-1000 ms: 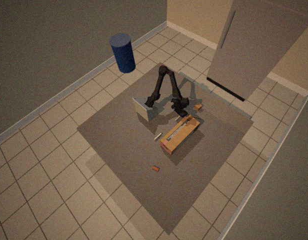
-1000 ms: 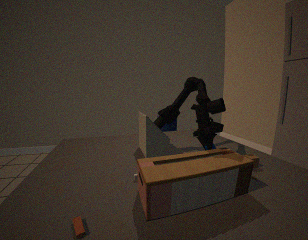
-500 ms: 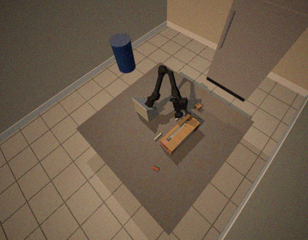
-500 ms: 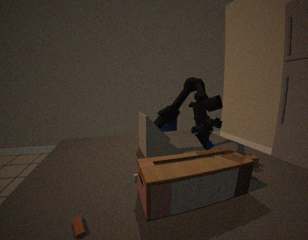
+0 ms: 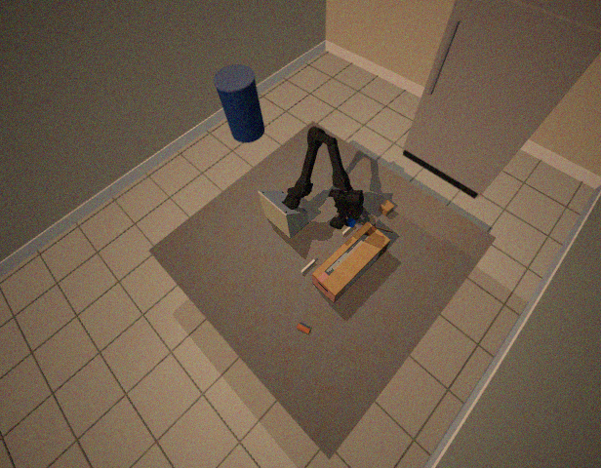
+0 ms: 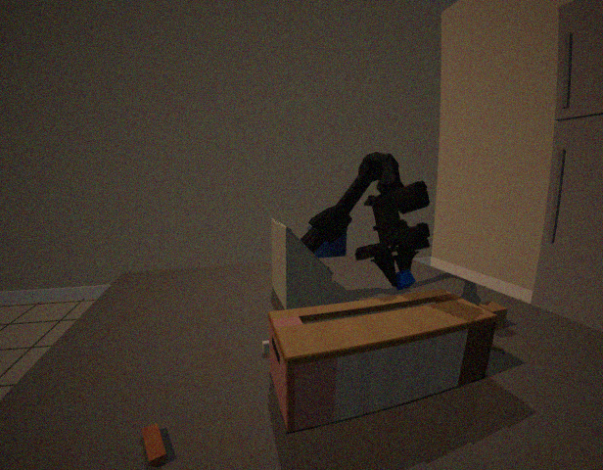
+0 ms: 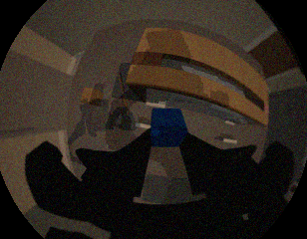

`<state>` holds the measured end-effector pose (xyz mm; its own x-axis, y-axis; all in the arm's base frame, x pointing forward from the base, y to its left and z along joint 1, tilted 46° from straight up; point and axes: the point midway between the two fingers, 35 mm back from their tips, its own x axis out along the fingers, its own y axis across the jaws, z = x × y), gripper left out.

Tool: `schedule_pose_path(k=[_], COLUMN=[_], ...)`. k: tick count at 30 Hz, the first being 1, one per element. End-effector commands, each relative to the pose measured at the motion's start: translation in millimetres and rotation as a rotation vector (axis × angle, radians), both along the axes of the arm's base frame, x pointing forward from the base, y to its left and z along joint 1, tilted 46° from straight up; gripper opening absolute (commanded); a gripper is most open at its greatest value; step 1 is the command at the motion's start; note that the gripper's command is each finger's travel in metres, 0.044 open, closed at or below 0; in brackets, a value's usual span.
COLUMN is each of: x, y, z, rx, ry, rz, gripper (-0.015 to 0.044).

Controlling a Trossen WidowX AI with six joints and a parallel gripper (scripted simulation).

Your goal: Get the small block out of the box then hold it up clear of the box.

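My gripper [image 5: 349,221] [image 6: 402,280] [image 7: 164,130] is shut on a small blue block [image 5: 350,221] [image 6: 403,278] [image 7: 168,126]. It holds the block well above the table, behind the far end of the box. The tan box [image 5: 351,259] [image 6: 378,328] [image 7: 193,67] with a slot in its top and a clear front lies on the table in front of the gripper. Its shelf shows no block in these views.
A grey wedge-shaped stand [image 5: 283,212] [image 6: 297,273] carries the arm's base. A small orange block [image 5: 303,328] [image 6: 154,444] lies near the table's front. A tan block [image 5: 387,206] [image 6: 495,308] lies beside the box's far end. A white stick [image 5: 307,266] lies left of the box.
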<state>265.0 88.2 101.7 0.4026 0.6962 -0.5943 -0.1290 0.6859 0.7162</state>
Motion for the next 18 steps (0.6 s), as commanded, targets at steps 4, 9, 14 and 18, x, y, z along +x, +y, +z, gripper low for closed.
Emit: schedule_pose_path(k=[4, 9, 14, 18], x=[-5, -9, -12, -14], y=[-5, -8, -11, -13], z=[2, 3, 4, 6], rx=[0.133, 0.223, 0.313, 0.386], ry=[0.198, 0.335, 0.474, 0.585], rz=[-0.164, -0.277, -0.389, -0.478], gripper=[0.0000, 0.0000, 0.0000, 0.0000])
